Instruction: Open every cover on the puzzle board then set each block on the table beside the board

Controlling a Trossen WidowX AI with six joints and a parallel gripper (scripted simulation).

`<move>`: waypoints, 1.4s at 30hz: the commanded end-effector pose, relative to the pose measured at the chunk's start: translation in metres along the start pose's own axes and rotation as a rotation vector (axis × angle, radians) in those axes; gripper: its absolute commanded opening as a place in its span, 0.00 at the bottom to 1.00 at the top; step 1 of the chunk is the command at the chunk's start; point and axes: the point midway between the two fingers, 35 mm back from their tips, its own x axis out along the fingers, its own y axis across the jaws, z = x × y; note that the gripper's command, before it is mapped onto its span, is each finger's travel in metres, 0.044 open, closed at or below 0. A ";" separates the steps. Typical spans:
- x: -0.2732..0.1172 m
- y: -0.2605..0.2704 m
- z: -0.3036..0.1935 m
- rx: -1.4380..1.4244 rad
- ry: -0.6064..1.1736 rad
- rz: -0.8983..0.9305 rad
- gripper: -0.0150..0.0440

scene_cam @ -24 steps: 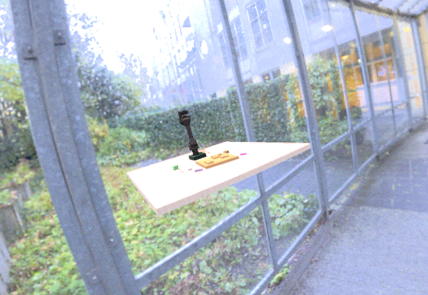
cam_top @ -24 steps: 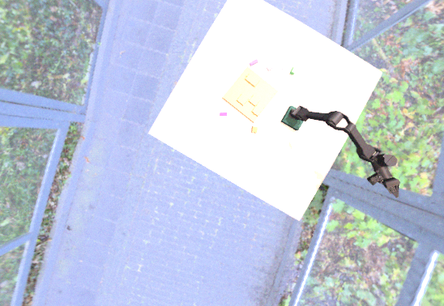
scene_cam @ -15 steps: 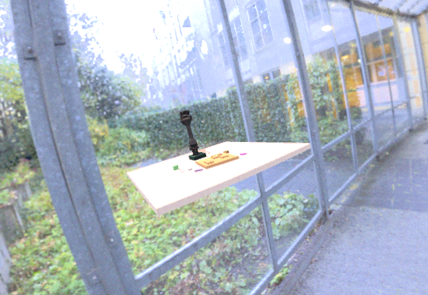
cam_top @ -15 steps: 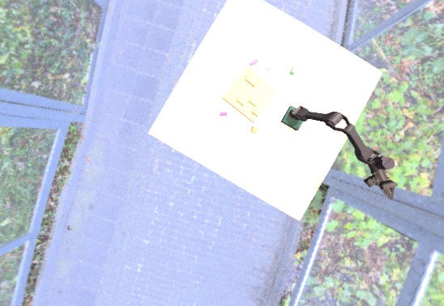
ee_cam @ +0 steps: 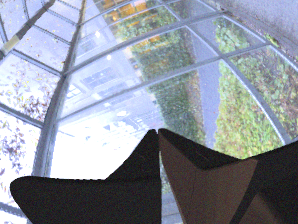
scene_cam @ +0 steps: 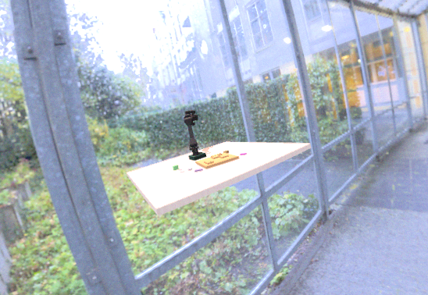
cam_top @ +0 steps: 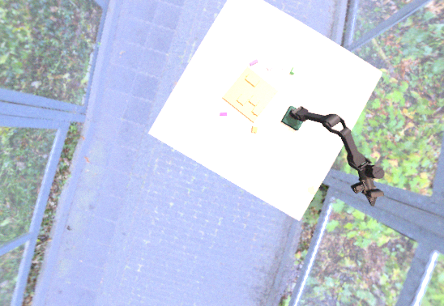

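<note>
The pale orange puzzle board (cam_top: pixel 265 91) (scene_cam: pixel 207 165) lies on the table. Small raised pieces (cam_top: pixel 251 80) stand on it; whether the covers are open, and whether any well holds a block, is too small and washed out to tell. Around the board, clear of it, lie a magenta block (cam_top: pixel 254 62) (scene_cam: pixel 198 170), another magenta block (cam_top: pixel 223 114) (scene_cam: pixel 243 154), a green block (cam_top: pixel 292 71) (scene_cam: pixel 175 167) and an orange block (cam_top: pixel 254 129) (scene_cam: pixel 226 151). My gripper (cam_top: pixel 372 203) (ee_cam: pixel 156 135) is shut and empty, its fingertips together, far from the board beyond the table edge.
The arm's dark green base (cam_top: pixel 289 121) (scene_cam: pixel 199 155) stands on the table (cam_top: pixel 194 118) (scene_cam: pixel 156 192) beside the board. Tiny pale pieces (cam_top: pixel 269 69) (scene_cam: pixel 190 168) lie near the magenta block and the green block. The wrist view shows only glazing, plants and ground behind the fingers.
</note>
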 end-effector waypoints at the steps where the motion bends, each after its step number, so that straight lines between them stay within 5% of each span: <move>1: 0.004 0.004 0.021 -0.043 -0.030 -0.010 0.25; 42: 0.003 0.025 0.226 -0.363 -0.354 -0.182 0.25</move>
